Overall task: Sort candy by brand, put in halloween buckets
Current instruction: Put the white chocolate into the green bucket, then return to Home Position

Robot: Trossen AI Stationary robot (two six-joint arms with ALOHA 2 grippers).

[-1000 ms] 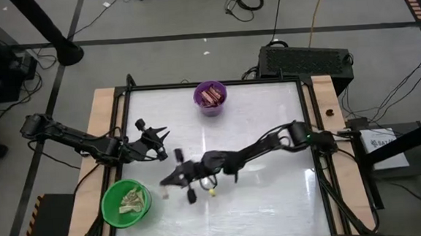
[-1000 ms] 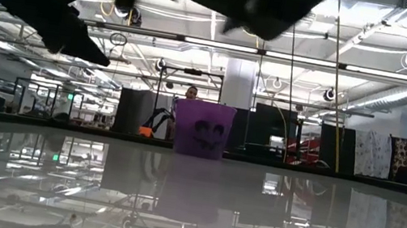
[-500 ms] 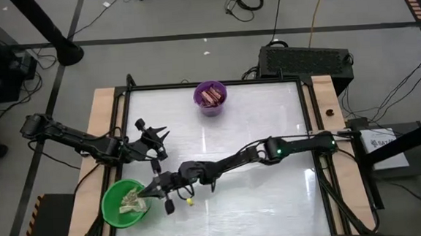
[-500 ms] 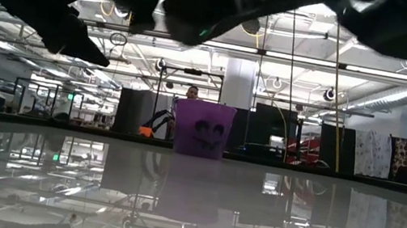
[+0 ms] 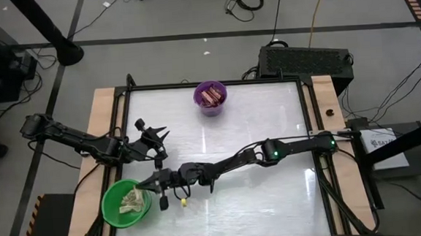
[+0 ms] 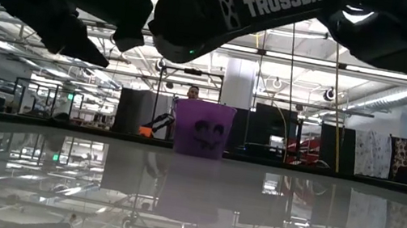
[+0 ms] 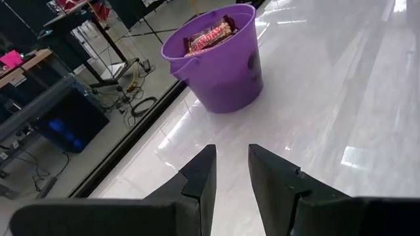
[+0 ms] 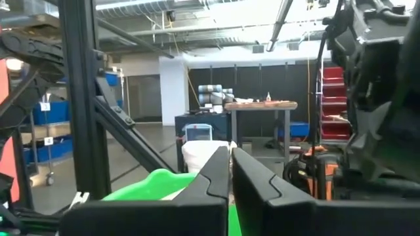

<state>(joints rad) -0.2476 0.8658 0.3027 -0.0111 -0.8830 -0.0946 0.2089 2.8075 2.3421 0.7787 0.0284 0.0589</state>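
Observation:
The green bucket (image 5: 124, 204) stands at the table's near left corner with pale cream candy (image 5: 132, 200) inside; its rim (image 8: 157, 181) shows in the right wrist view. The purple bucket (image 5: 211, 98) stands at the middle of the far edge with brown-maroon bars (image 7: 209, 36) in it. My right gripper (image 5: 145, 186) reaches across the table to the green bucket's right rim. Its fingers (image 8: 230, 152) are shut and a pale cream candy shows between them. My left gripper (image 5: 162, 139) hovers open to the far side of the green bucket, pointing at the purple bucket (image 7: 220, 62).
White glossy tabletop (image 5: 266, 195) lies bare between and right of the buckets. A black frame with wooden side boards (image 5: 102, 117) borders the table. A small yellow piece (image 5: 183, 202) sits under my right arm. In the low view a person (image 6: 191, 92) shows behind the purple bucket (image 6: 203, 129).
My right gripper has swung toward the table's left and slightly toward the near edge, from mid-table to the green bucket's rim, slowing in the last half second. The small yellow piece has moved along with the arm.

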